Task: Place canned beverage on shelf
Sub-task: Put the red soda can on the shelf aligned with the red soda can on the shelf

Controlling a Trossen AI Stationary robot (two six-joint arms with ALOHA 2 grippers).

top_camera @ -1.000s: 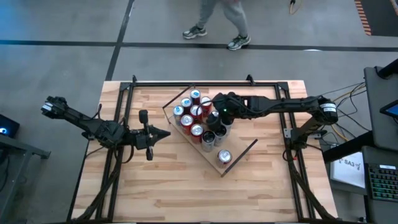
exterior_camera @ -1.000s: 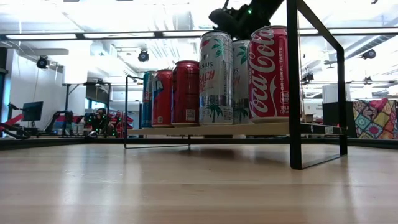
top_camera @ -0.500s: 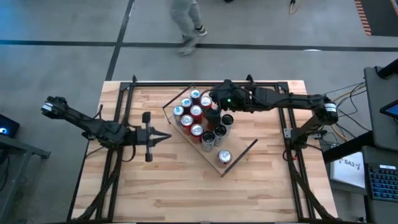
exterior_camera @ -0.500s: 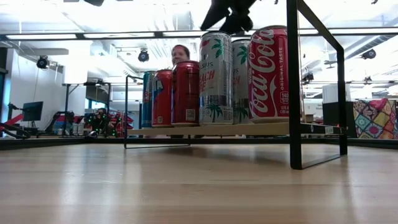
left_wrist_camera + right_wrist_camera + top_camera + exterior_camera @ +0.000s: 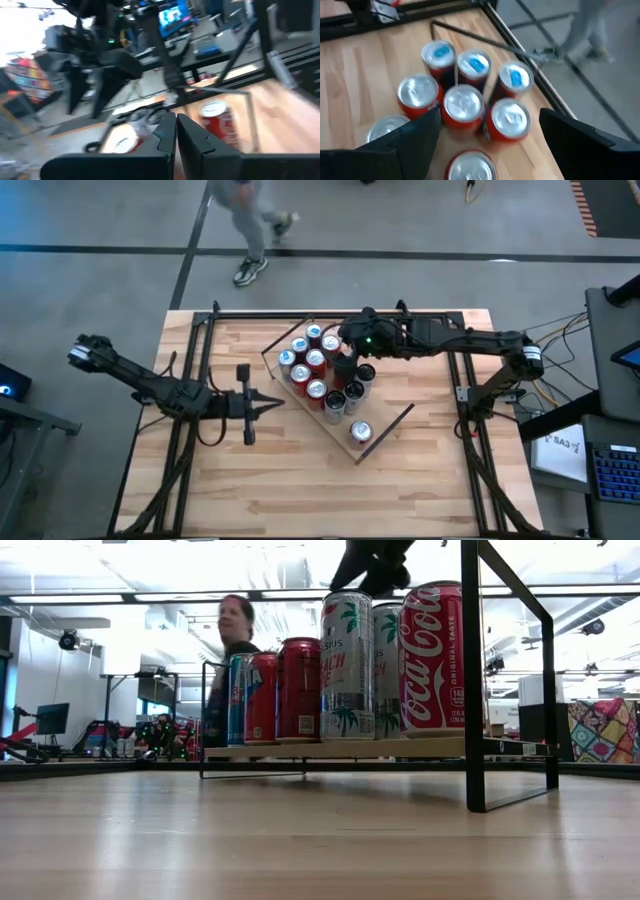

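Observation:
Several cans (image 5: 316, 366) stand upright in a cluster on the light-wood shelf (image 5: 388, 418), which lies askew at the table's middle. One silver-topped can (image 5: 360, 431) stands apart toward the shelf's near end. My right gripper (image 5: 347, 348) hangs open above the cluster's far side, holding nothing. In the right wrist view its fingers (image 5: 420, 135) spread wide over the red can tops (image 5: 464, 104). The low view shows it (image 5: 372, 565) clear above the cans (image 5: 350, 665). My left gripper (image 5: 278, 404) is shut and points level toward the shelf from the left, short of it (image 5: 176, 122).
The plank table (image 5: 300, 490) has bare wood near and left of the shelf. A black frame (image 5: 330, 313) runs along its far edge and sides, and its post (image 5: 472, 680) stands near the shelf. A person (image 5: 250, 220) walks past beyond the far edge.
My right gripper has risen from among the cans to above them, drifting slightly toward the far edge and staying open. My left gripper has moved a little toward the shelf and rolled about its own axis, still shut. The person has walked toward the left.

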